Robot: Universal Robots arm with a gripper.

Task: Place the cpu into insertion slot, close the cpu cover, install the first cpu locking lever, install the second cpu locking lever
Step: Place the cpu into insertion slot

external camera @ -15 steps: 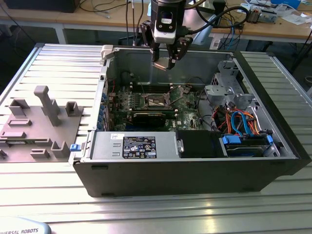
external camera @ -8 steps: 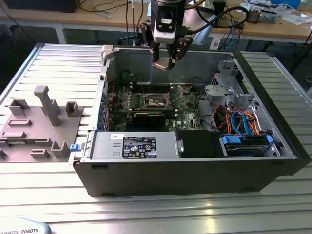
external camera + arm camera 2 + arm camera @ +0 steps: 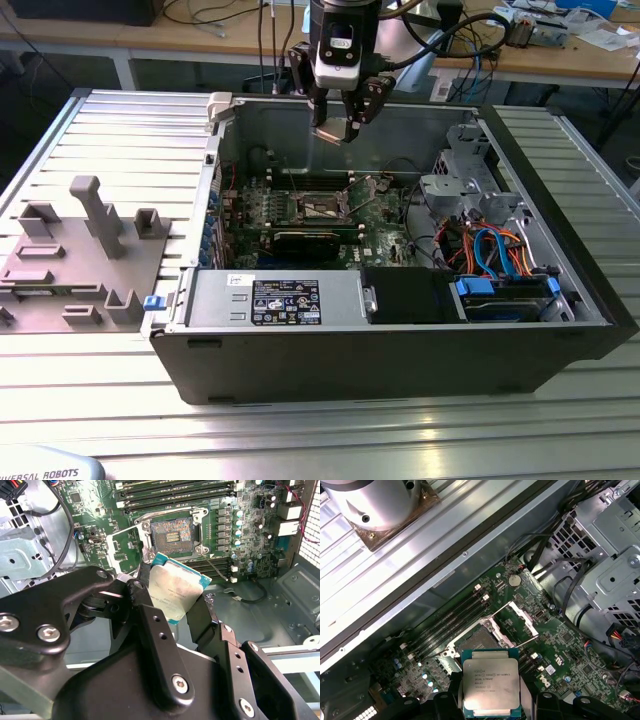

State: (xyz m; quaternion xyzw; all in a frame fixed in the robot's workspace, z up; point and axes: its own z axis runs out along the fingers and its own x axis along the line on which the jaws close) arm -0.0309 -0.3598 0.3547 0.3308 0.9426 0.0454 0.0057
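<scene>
While the cpu [image 3: 491,687] is held clamped in the gripper [image 3: 338,130] above the far part of the open computer case [image 3: 400,360], no step is judged finished. The insertion slot [image 3: 172,534] lies empty below, the cpu cover [image 3: 519,614] is swung open, and both locking steps are left undone.

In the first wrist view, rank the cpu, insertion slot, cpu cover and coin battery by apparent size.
1. cpu, inflated by nearness to the camera
2. insertion slot and cpu cover, too alike to rank
3. coin battery
</scene>
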